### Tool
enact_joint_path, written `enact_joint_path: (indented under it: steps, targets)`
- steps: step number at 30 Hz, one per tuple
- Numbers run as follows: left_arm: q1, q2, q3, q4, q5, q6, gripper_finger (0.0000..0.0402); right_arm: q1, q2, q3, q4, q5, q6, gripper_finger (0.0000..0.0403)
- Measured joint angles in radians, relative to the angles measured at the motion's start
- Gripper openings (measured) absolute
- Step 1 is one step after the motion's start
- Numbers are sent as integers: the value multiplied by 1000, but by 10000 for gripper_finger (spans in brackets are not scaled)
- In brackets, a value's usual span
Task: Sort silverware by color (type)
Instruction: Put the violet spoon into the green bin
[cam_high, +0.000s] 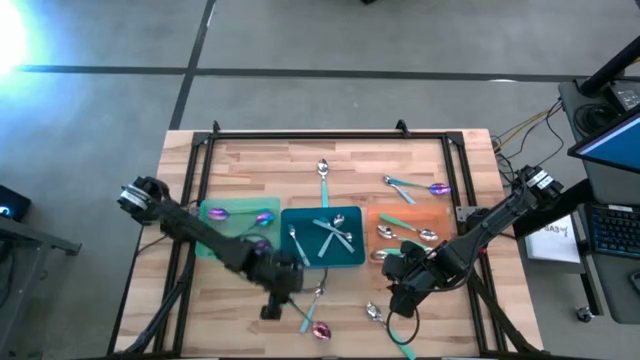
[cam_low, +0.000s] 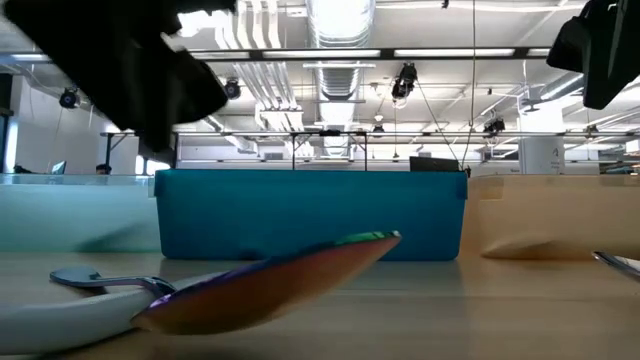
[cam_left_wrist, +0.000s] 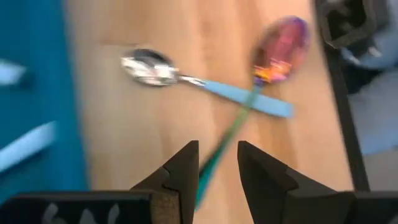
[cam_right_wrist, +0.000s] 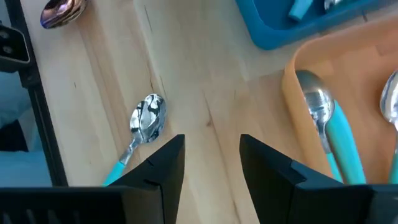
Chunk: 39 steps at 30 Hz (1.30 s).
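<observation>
Because two spoons lie crossed on the surface, the left pincer (cam_left_wrist: 217, 165), open a little (holding nothing), could bump the teal-handled spoon (cam_left_wrist: 205, 87) while reaching for the purple spoon (cam_left_wrist: 280, 46). The right pincer (cam_right_wrist: 211, 158) hangs open near another teal-handled spoon (cam_right_wrist: 146, 121).

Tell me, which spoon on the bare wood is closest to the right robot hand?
The teal-handled spoon with the silver bowl, lying alone just ahead of the open right gripper near the table's front edge. The other loose spoons lie farther off.
</observation>
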Motion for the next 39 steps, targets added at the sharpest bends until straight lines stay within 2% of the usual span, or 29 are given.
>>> enact_joint_path:
  steps: [5, 16, 31, 39]
  targets:
    - [-79, 52, 0, 56, -66, 38, 95, -3, 0, 0, 0, 26, -41, 144]
    - [-76, 190, 0, 215, -74, 16, 95, -5, 0, -9, 1, 26, -16, 144]
    - [-86, 248, 4, 314, -45, 49, 95, -5, 1, -30, 1, 26, -21, 144]
    - [-86, 214, 8, 249, -97, 47, 95, -5, 1, -30, 1, 25, -22, 144]
